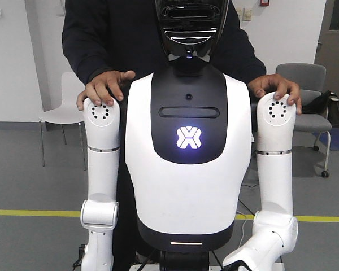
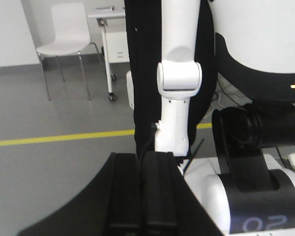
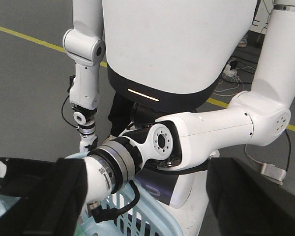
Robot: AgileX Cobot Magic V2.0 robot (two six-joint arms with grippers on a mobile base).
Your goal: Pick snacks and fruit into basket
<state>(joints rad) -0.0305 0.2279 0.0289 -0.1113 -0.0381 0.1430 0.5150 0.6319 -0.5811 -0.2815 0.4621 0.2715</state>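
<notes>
No snacks or fruit show in any view. A light blue slatted plastic basket (image 3: 155, 214) sits at the bottom of the right wrist view. My right gripper (image 3: 145, 206) is open wide above it, with black fingers (image 3: 37, 196) at the left and right edges and nothing between them. A white humanoid robot's forearm (image 3: 123, 164) reaches over the basket rim between my fingers. My left gripper (image 2: 140, 164) is shut and empty, its two black fingers pressed together and pointing at the humanoid's arm (image 2: 177, 78). Neither gripper shows in the front view.
The white humanoid robot (image 1: 186, 135) stands close in front, with a person in dark clothes (image 1: 101, 34) behind it, hands on its shoulders. Its black base (image 2: 255, 147) is below its torso. A white chair (image 2: 64, 34), a grey chair (image 1: 305, 84) and floor cables (image 3: 231, 73) stand around.
</notes>
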